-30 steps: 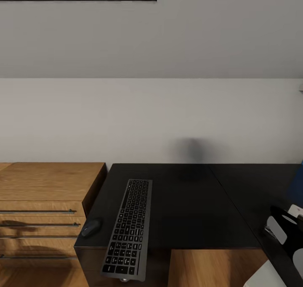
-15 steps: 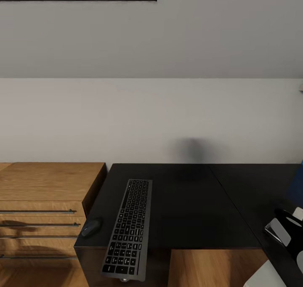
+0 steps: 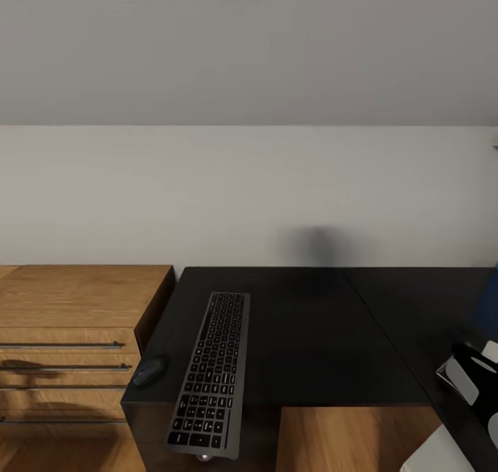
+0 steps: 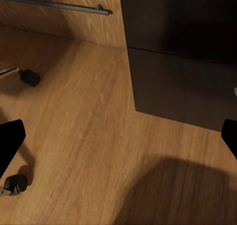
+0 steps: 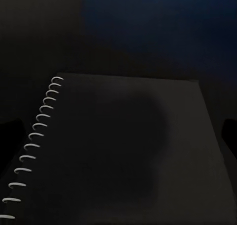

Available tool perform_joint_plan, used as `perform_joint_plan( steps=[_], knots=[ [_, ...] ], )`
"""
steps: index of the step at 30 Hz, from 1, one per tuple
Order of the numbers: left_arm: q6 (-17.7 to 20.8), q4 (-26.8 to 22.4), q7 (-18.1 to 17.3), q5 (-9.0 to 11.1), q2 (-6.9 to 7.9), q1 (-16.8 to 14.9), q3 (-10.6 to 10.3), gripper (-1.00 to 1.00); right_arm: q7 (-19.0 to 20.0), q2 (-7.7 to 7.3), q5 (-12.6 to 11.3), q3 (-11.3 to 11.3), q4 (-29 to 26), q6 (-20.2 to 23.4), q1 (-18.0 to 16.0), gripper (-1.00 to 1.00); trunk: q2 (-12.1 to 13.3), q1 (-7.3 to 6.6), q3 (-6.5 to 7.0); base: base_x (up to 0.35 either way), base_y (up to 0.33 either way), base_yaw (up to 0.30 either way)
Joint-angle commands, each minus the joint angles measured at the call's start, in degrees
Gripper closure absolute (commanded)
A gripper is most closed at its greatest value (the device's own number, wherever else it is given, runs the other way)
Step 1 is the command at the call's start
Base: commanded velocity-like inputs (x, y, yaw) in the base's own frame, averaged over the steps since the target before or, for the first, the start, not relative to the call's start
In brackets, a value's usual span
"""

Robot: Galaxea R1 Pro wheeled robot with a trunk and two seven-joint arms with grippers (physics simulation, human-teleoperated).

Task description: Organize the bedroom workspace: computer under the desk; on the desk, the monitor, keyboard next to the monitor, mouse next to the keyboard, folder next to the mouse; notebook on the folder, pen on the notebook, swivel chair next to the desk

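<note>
We see the slim dark-keyed keyboard (image 3: 209, 375) lying lengthwise on the glossy black worktop (image 3: 311, 333), its near end overhanging the edge, the small dark mouse (image 3: 148, 371) just beside it. The spiral-bound grey notebook (image 5: 123, 151) lies flat beneath our released right claw (image 5: 118, 136); the left claw (image 4: 118, 141) gapes over wooden floor (image 4: 79, 136).

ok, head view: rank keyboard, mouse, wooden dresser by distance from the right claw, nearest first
1. keyboard, on the desk's left part, nearest the right claw.
2. mouse, just left of the keyboard at the desk's edge.
3. wooden dresser, beyond the desk's left end.
</note>
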Motion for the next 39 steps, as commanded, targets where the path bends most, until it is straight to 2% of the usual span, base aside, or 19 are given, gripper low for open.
perform_joint_plan(
  steps=[1, 13, 30, 34, 39],
  knots=[
    [-0.27, -0.07, 0.40, 0.59, 0.09, -0.02, -0.43, -1.00, -0.17, -0.04, -0.51, 0.08, -0.09, -0.05, -0.02, -1.00, -0.44, 0.23, -0.23, 0.000, 0.000, 0.000],
    [-0.18, 0.01, 0.36, 0.64, 0.09, -0.02, -0.44, -1.00, -0.17, -0.72, -0.52, 0.08, -0.10, -0.05, 0.00, -1.00, -0.84, 0.45, -0.41, 0.000, 0.000, 0.000],
    [-0.18, 0.01, 0.40, 0.64, 0.09, -0.02, -0.44, -1.00, -0.17, -0.83, -0.50, 0.08, 0.04, -0.05, 0.00, -1.00, -0.84, 0.45, -0.41, 0.000, 0.000, 0.000],
    [-0.18, 0.01, 0.41, 0.63, 0.09, -0.02, -0.44, -1.00, -0.17, -0.78, -0.52, 0.08, 0.20, -0.05, -0.02, -1.00, -2.45, 1.32, -1.13, 0.000, 0.000, 0.000],
    [-0.18, 0.01, 0.36, 0.63, 0.09, -0.02, -0.42, -1.00, -0.17, -0.71, -0.52, 0.08, 0.24, -0.05, -0.01, -1.00, -2.45, 1.32, -1.13, 0.000, 0.000, 0.000]
  ],
)
